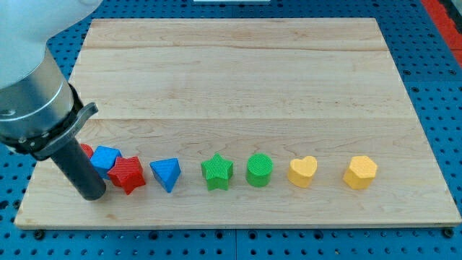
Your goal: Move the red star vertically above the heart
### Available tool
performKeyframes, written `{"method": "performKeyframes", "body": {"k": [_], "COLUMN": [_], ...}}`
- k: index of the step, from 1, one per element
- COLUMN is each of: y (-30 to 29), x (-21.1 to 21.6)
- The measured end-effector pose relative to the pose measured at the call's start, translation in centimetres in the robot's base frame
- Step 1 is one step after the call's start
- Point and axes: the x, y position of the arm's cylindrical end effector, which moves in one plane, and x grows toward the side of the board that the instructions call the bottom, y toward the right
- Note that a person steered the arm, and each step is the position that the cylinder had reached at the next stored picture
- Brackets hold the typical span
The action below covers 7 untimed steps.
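Down at the view's lower left, my tip (93,193) sits on the table (238,72), just left of the red star (128,174); it is a bare rod, no hand to spread or pinch. Its dark shaft leans up and left into the grey arm body. That star shows no clear long axis, its points fanned all round. Behind it a blue block (106,157) and a red block (86,152) crowd close. Rightward runs a row: blue triangle (165,174), green star (216,172), green cylinder (259,170), yellow heart (302,172), yellow hexagon (360,172). Bare wood fills everything above the row; the bottom edge lies near.
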Motion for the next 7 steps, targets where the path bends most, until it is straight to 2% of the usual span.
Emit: {"method": "performKeyframes", "body": {"k": [2, 3, 4, 5, 7], "y": [5.6, 8.3, 11.5, 13.3, 12.8], "x": [0.0, -3.8, -4.5, -7.4, -10.1]}}
